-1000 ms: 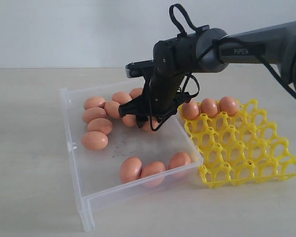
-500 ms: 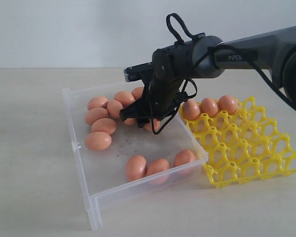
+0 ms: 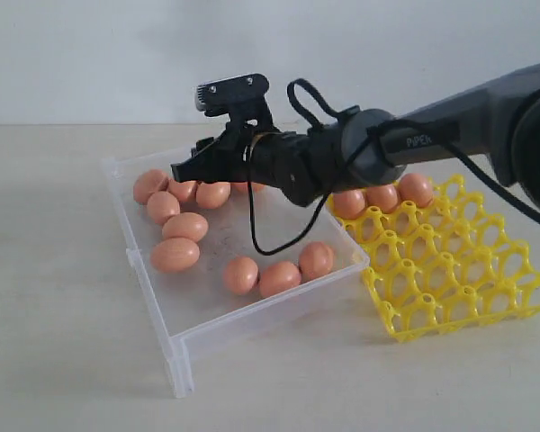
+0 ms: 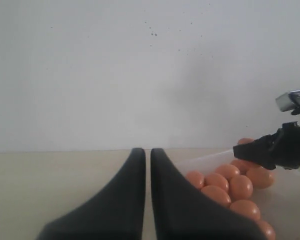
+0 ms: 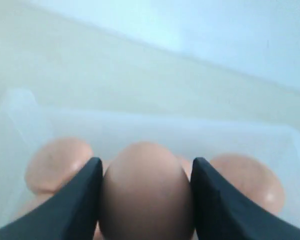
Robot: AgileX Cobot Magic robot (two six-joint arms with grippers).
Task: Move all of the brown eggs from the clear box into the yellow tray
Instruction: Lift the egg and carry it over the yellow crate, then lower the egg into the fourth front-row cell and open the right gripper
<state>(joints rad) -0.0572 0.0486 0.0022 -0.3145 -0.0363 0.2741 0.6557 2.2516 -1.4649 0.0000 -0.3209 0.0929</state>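
My right gripper is shut on a brown egg, one dark finger on each side of it. In the exterior view this gripper reaches level over the back left part of the clear box, just above a cluster of brown eggs. Three more eggs lie near the box's front wall. The yellow tray sits to the right of the box, with three eggs in its back row. My left gripper is shut and empty, off to the box's side.
The box and tray rest on a pale tabletop in front of a white wall. The right arm stretches over the tray's back corner and the box. A black cable loop hangs from the wrist into the box.
The right gripper has swung from pointing down in mid-box to level at the back left, jaws narrowing onto an egg. The box shifted and loose eggs rolled.
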